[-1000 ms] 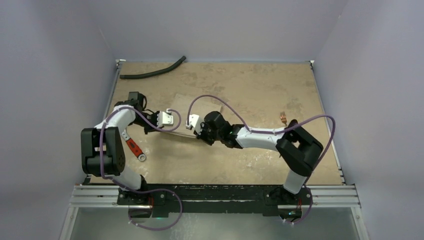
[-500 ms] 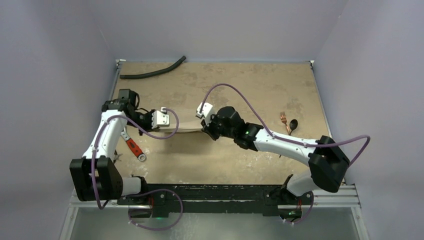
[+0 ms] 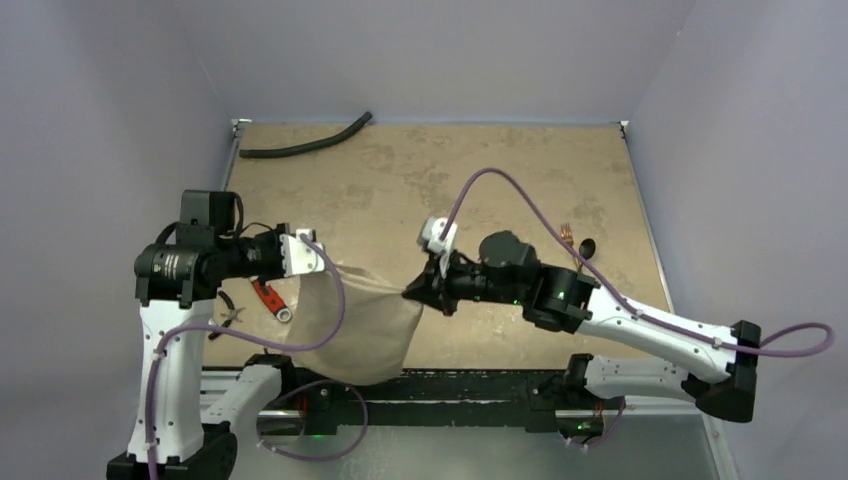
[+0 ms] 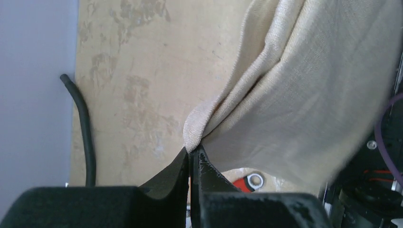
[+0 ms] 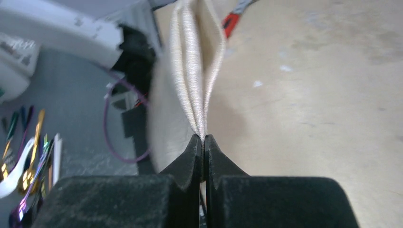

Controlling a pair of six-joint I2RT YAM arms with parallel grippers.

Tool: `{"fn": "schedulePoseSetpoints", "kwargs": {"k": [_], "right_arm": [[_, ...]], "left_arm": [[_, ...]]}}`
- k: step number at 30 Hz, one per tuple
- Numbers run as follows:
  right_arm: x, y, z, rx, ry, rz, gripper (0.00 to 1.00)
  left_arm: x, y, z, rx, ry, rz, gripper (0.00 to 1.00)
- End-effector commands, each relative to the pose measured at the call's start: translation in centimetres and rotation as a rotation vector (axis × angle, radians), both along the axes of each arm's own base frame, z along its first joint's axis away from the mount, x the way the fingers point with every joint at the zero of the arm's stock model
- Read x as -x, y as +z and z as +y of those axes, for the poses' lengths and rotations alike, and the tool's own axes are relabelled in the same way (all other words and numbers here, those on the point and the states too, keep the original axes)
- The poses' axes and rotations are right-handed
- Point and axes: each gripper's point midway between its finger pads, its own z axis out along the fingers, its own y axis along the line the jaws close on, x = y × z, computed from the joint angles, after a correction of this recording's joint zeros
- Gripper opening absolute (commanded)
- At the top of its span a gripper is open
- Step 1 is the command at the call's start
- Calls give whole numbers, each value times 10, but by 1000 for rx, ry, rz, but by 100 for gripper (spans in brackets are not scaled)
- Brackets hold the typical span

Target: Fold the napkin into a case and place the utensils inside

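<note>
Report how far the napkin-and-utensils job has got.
Done: nothing finished; no pouch shape shows yet. In hand: the left tool and right tool are each shut on an end of the napkin, which hangs between them over the near edge of the table. Left: finish the folding, then slip in the fork and spoon, which lie at the table's right side.

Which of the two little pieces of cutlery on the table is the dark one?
The spoon: its round bowl is black. The fork, just left of it, is copper-coloured with prongs.
</note>
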Motion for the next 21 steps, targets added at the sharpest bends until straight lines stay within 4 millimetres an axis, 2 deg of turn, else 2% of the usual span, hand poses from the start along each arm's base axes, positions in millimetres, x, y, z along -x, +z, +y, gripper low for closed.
{"fn": "schedulePoseSetpoints", "kwargs": {"k": [1, 4, 6, 10, 12, 14, 17, 19, 21], "right_arm": [[-64, -6, -15, -8, -149, 53, 0], [-119, -43, -26, 38, -240, 52, 0], [-152, -77, -29, 107, -281, 64, 0], [-208, -153, -44, 229, -333, 150, 0], [-232, -177, -51, 247, -343, 190, 0], [-252, -185, -51, 233, -355, 200, 0], [-278, -189, -50, 236, -366, 186, 1], [-293, -192, -51, 245, -373, 176, 9], [-306, -195, -53, 240, -386, 182, 18]], "left_arm": [[-27, -22, -16, 118, 79, 245, 0], [-80, -57, -13, 139, 217, 291, 0], [-114, -87, -14, 131, 287, 306, 0], [-176, -153, -26, 53, 371, 354, 0], [-210, -177, -30, 36, 424, 362, 0], [-240, -196, -37, 3, 461, 377, 0], [-278, -211, -43, -30, 532, 371, 2], [-297, -214, -43, -26, 581, 353, 22], [-311, -208, -38, -17, 635, 306, 33]]}}
